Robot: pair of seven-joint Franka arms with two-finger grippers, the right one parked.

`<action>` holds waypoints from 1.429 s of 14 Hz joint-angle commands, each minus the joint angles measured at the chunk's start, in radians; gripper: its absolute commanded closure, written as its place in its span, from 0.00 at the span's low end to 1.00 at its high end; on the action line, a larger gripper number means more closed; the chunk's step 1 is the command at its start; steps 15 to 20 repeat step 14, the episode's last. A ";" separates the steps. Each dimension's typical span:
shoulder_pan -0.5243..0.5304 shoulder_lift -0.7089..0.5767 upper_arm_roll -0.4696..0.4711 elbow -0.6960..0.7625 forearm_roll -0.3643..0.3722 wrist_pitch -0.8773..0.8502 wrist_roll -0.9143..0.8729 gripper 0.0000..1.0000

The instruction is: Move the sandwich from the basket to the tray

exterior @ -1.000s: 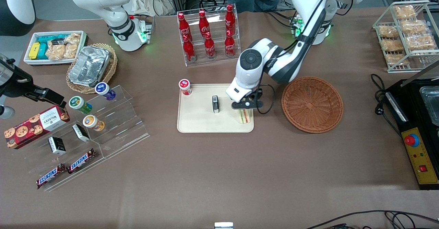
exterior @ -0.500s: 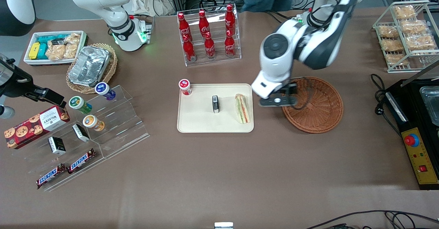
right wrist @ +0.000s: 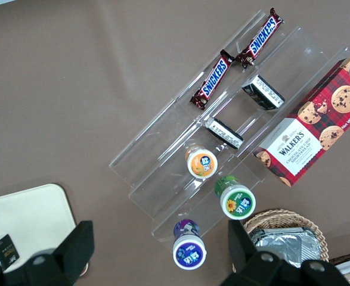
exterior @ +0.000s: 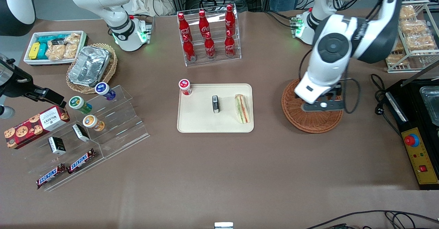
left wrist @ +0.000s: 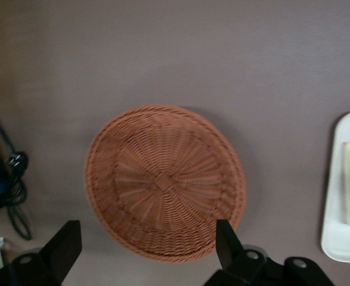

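1. The sandwich (exterior: 242,109) lies on its side on the tray (exterior: 195,122), at the edge nearest the basket (exterior: 298,119), no longer under the claw as it was a second ago.
2. The claw (exterior: 322,106) has swung away from the tray and now hangs above the empty basket with fingers (left wrist: 229,243) spread wide, gripping nothing.
3. To my eye the placing is done; only the retreat remains.
4. The wrist camera shows the basket's bare weave, which the arm partly hides from the front.
5. The front view shows the small black box (exterior: 215,104) and red-capped jar (exterior: 185,86) sharing the tray on the tabletop (exterior: 219,174).
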 commanded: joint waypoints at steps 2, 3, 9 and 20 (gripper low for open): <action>0.064 -0.065 0.036 0.007 -0.029 -0.034 0.039 0.00; 0.069 -0.071 0.039 0.007 -0.035 -0.036 0.109 0.00; 0.203 -0.123 0.041 0.028 -0.179 -0.098 0.497 0.00; 0.207 -0.114 0.047 0.093 -0.170 -0.151 0.533 0.00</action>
